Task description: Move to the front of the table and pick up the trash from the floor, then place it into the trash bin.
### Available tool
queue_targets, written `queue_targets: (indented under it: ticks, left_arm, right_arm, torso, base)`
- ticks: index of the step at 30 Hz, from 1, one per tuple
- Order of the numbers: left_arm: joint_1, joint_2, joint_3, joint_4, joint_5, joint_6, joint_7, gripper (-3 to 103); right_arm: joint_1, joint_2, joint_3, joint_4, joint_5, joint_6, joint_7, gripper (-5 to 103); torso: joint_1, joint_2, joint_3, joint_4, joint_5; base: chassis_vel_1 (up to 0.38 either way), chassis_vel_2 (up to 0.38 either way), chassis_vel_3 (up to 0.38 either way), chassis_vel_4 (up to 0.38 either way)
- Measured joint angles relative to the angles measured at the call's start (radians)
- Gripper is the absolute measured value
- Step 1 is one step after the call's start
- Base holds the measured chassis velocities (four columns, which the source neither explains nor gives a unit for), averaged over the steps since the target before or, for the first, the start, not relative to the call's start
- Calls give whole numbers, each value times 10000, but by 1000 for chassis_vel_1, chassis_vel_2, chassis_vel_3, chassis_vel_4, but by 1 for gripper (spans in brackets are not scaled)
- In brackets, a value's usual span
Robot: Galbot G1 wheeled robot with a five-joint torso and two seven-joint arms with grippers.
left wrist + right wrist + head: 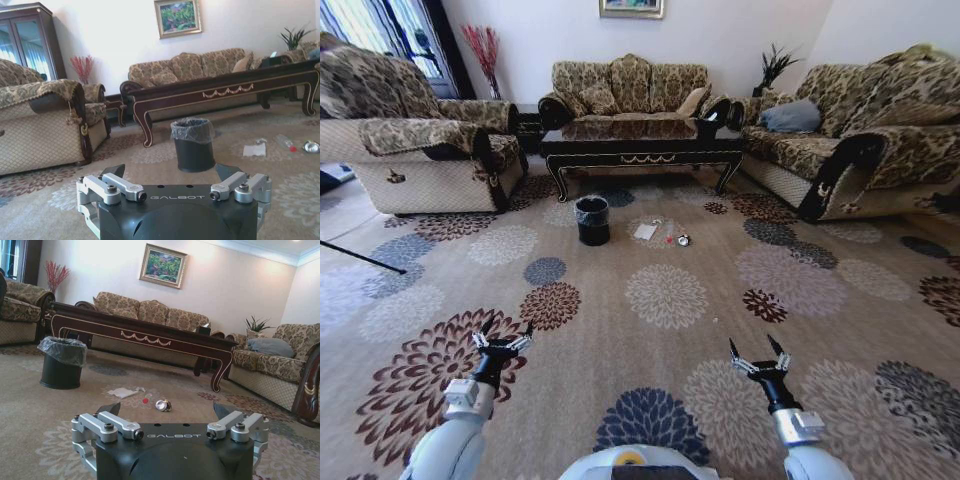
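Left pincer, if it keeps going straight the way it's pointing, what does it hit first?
Probably the trash bin: it stands dead ahead of the open left pincer, with bare carpet between. Depth is hard to judge.

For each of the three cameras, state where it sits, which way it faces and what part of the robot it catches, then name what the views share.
Head view: on the robot's head, looking forward and down over the carpet toward the table; the open left gripper and open right gripper show low in front.
Left wrist view: low on the left arm, facing the trash bin and table, over its own gripper.
Right wrist view: low on the right arm, facing the paper and table, over its own gripper.
Shared: all three show the bin, table and far sofa.
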Motion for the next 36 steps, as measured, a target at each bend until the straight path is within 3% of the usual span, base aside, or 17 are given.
queue_targets:
  ticks: [19, 36]
  left_arm:
    - [-185, -168, 99, 185, 112, -377, -186, 100]
    - [-110, -120, -80, 243, -58, -544, -219, 100]
  right_arm:
    - [161, -64, -49, -192, -19, 11, -11, 100]
    - [206, -55, -62, -196, 9, -20, 38, 100]
  torso:
    - [-2, -1, -36, 0, 0]
    - [-1, 15, 6, 1, -1]
  base:
    - [-29, 25, 36, -25]
    - [-264, 249, 270, -250]
